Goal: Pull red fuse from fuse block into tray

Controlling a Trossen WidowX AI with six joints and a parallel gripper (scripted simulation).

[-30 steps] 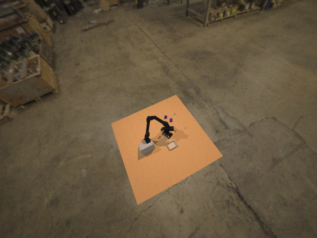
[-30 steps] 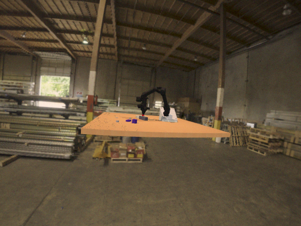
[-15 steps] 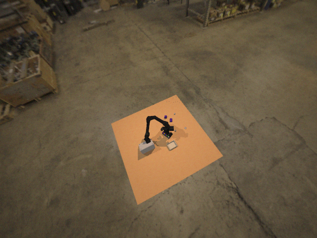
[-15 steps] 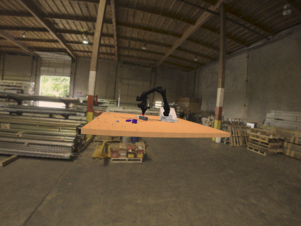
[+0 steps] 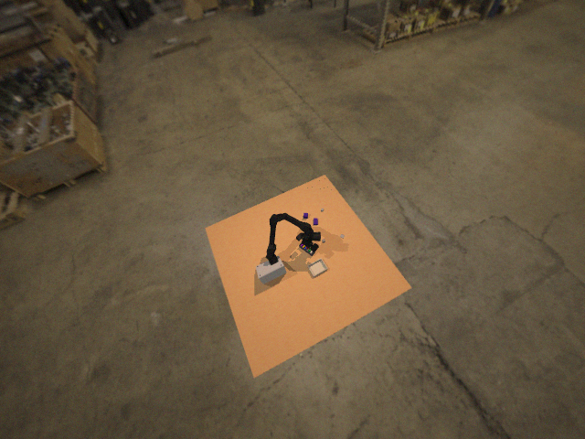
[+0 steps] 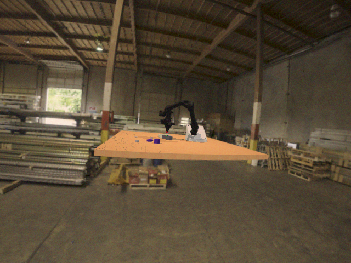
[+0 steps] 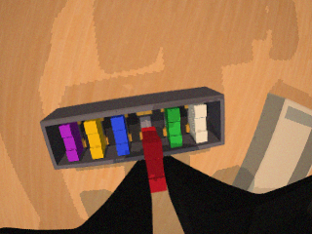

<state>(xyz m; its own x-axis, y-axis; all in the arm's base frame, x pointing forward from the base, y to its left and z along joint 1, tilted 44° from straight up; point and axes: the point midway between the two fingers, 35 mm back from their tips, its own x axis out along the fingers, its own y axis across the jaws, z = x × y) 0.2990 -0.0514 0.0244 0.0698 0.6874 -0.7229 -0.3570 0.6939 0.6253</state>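
Note:
My gripper [image 7: 154,166] [image 6: 167,130] is shut on the red fuse [image 7: 154,151] [image 6: 166,132]. The fuse hangs above the fuse block [image 7: 132,103] [image 6: 167,137], with a gap between them in the exterior view. In the wrist view an empty slot shows between the blue fuse [image 7: 120,136] and the green fuse [image 7: 173,128]. The purple fuse [image 7: 70,142], yellow fuse [image 7: 95,139] and white fuse [image 7: 198,124] also sit in the block. The pale tray [image 5: 321,273] [image 7: 260,141] lies beside the block, at the right in the wrist view.
Two purple blocks [image 5: 305,215] [image 5: 315,221] lie beyond the fuse block in the top view. Small grey cubes [image 5: 322,209] [image 5: 342,235] [image 5: 324,240] lie near them. The arm's grey base [image 5: 271,271] [image 6: 197,136] stands on the orange table top [image 5: 283,330].

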